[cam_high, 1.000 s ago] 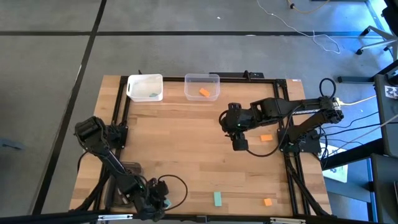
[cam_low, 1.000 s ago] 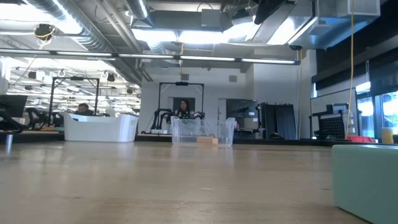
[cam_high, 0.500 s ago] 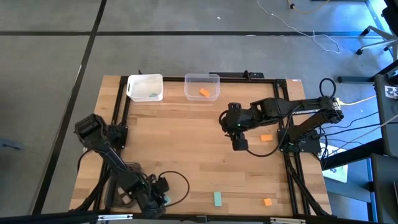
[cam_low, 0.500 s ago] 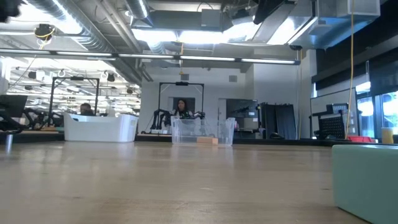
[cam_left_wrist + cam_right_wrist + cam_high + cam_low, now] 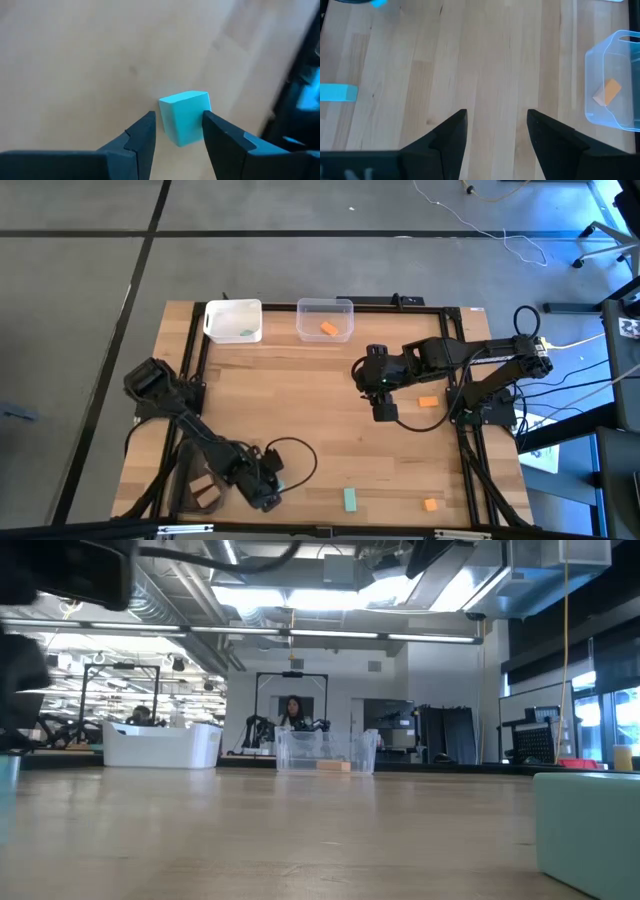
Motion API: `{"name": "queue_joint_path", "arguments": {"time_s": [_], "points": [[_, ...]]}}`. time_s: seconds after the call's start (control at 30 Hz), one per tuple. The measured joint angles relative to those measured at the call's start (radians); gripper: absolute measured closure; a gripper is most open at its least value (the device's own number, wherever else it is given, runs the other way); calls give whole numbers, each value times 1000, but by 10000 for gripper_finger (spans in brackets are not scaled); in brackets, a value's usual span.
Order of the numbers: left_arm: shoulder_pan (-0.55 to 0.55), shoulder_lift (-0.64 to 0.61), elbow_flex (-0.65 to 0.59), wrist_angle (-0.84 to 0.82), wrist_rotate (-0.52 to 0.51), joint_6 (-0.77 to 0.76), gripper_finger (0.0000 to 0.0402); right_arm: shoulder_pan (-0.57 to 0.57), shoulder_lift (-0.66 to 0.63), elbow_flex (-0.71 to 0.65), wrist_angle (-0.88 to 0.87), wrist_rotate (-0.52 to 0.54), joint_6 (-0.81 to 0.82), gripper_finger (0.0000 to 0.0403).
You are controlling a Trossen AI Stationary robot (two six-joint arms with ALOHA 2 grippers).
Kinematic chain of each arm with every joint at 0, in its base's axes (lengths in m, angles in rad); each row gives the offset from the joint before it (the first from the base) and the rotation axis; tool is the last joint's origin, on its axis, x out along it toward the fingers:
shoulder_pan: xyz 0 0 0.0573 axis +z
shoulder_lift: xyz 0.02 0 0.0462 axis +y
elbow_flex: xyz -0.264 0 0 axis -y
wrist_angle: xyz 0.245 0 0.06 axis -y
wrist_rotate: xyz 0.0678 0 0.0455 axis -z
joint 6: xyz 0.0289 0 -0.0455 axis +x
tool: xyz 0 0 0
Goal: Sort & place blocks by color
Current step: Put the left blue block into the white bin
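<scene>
Gripping a teal cube between its fingers, the left hand hangs over the bench near its front-left corner. The right hand, fingers spread and empty, waits mid-bench, right of centre. One orange block lies in the clear bin.

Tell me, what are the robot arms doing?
They're sorting blocks by color. The left claw holds a teal cube near the table's front. The right claw waits open over the middle. One orange block already sits in the clear bin.
</scene>
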Motion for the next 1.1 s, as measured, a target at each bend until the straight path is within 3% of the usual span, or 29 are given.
{"name": "queue_joint_path", "arguments": {"time_s": [0.17, 0.3, 0.43, 0.63, 0.93, 1.1], "points": [[50, -37, -7, -111, -116, 6, 253, 0, 0, 0, 4, 0, 0, 196], [110, -74, -8, -252, -151, 7, 253, 0, 0, 0, 5, 0, 0, 196], [166, -93, -10, -337, -151, 17, 253, 0, 0, 0, 7, 1, 0, 196], [207, -121, -11, -331, -148, 99, 253, 0, 0, 0, 14, 1, 0, 196], [225, -298, -10, -321, -136, 13, 253, 0, 0, 0, 14, 1, -21, 196], [225, -315, -8, -322, -65, -52, 253, 0, 0, 0, 16, 1, -58, 196]]}}
